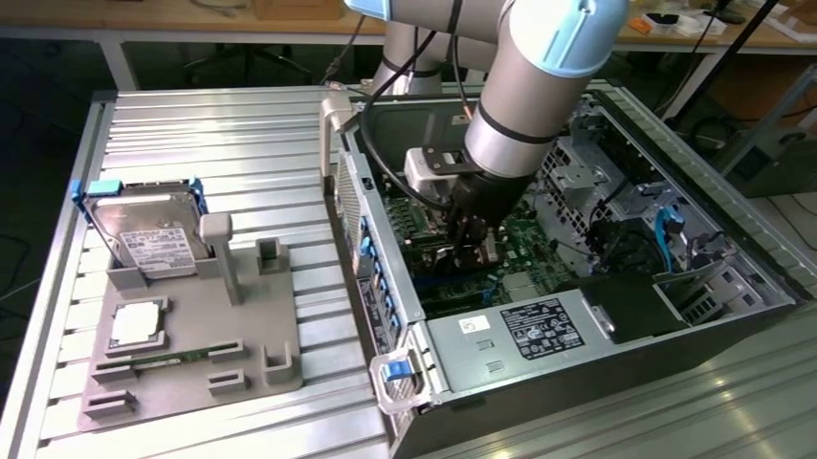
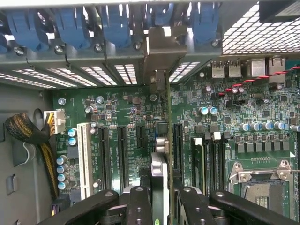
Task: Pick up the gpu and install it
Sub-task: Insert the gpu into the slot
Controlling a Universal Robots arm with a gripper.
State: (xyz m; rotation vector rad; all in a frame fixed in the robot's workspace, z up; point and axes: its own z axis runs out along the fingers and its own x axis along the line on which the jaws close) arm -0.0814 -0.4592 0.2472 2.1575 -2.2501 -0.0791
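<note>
Tool [image 2: 164,199] fingers clamp the gpu [image 2: 161,154] edge-on above the green motherboard [image 2: 126,122].

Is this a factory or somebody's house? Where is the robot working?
Most likely a lab or workshop for robot trials, not a house. The robot arm reaches into an open computer case lying on a ribbed metal table, and a hard drive sits in a grey holder beside it.

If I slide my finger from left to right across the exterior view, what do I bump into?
Hard drive standing in the grey holder → open computer case → gripper inside it, holding the gpu over the motherboard → blue cable.
</note>
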